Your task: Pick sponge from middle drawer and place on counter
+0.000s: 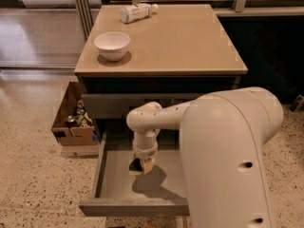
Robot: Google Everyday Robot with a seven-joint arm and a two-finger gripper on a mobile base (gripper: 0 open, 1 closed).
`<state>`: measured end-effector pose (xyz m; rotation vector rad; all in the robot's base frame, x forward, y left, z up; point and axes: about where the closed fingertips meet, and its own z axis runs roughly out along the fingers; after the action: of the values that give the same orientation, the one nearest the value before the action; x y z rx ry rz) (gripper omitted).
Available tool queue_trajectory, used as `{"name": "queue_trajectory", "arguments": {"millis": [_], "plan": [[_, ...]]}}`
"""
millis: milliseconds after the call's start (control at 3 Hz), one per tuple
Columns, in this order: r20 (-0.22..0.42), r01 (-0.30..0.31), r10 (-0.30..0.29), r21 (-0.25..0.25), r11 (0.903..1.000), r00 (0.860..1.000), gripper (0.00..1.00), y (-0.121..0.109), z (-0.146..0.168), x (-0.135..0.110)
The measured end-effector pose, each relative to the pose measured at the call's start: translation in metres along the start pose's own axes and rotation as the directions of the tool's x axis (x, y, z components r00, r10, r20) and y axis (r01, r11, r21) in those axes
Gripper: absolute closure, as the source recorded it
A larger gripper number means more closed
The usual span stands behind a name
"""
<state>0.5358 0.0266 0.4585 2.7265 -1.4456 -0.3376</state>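
The sponge (135, 167), dark green over yellow, is held at the tip of my gripper (142, 165) inside the open middle drawer (113, 180). The gripper points down from the white arm and is shut on the sponge, which hangs a little above the grey drawer floor with a shadow under it. The tan counter (185, 42) is the top of the cabinet, above and behind the drawer. My large white arm covers the drawer's right part.
A white bowl (112, 45) stands on the counter's front left. A plastic bottle (137, 12) lies at its back edge. A cardboard box (72, 123) with small items sits on the floor left of the cabinet. The speckled floor spreads to the left.
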Motion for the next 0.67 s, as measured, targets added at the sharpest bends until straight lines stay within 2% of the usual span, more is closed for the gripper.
{"name": "queue_trajectory", "arguments": {"millis": [333,667], "plan": [[-0.039,-0.032,0.033,0.013,0.9994,0.999,1.00,0.0211,-0.0486,-0.0002],[-0.039,-0.032,0.033,0.013,0.9994,0.999,1.00,0.0212,-0.0487,-0.0002]]}}
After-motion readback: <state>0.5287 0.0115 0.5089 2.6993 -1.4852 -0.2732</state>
